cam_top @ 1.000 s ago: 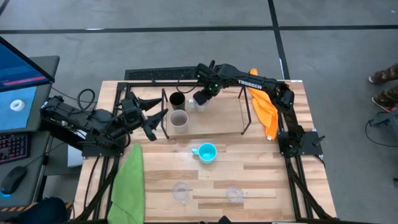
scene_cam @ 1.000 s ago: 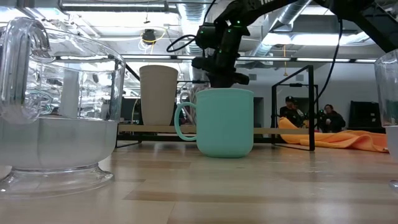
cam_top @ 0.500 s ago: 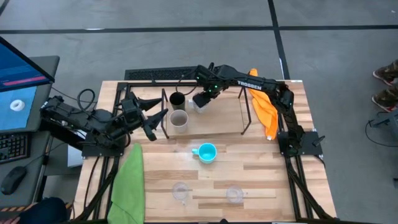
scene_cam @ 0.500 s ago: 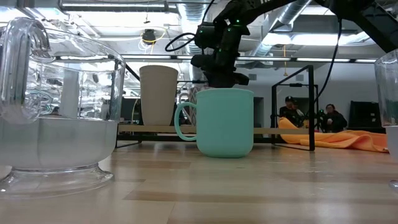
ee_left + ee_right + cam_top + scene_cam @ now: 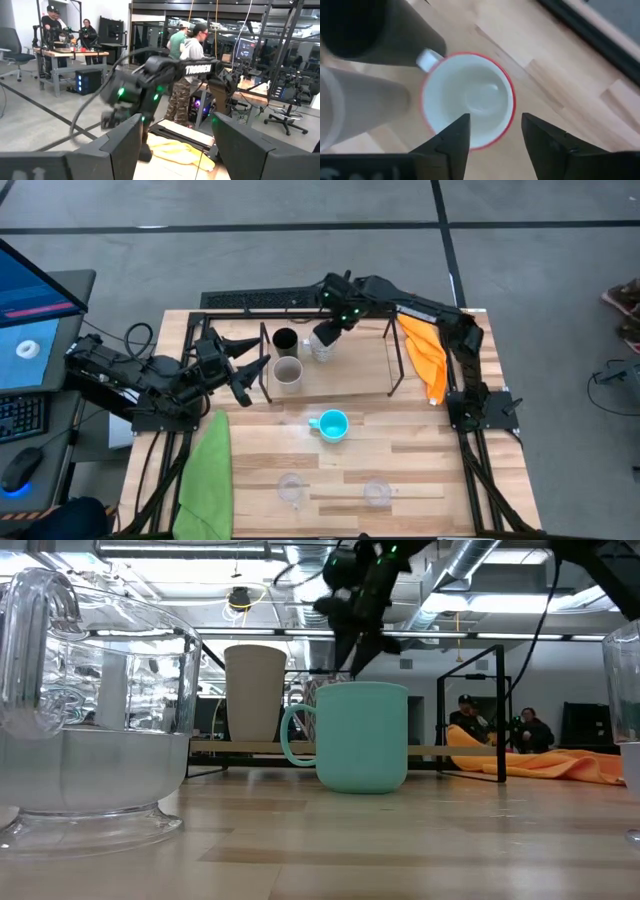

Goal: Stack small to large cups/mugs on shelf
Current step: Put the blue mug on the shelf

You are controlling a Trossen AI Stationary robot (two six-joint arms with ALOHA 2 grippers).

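A grey floor [image 5: 300, 250] crossed by dark seams surrounds the wooden table [image 5: 420, 470]. At nine o'clock of the table stands a desk with a lit monitor [image 5: 30, 280], a keyboard [image 5: 20, 415] and a mouse [image 5: 18, 470]. Beyond the table, the low view shows ceiling ducts [image 5: 480, 570] and strip lights [image 5: 160, 552], and two people [image 5: 495, 720] seated at about three o'clock. The left wrist view shows two people [image 5: 185, 75] standing, office chairs [image 5: 282, 107], and a workbench [image 5: 65, 52] with people behind it.

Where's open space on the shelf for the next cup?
The shelf is bare from the white mug to its right-hand uprights. Its left end is crowded: black cup, grey-beige cup, white mug, with the right gripper open above.
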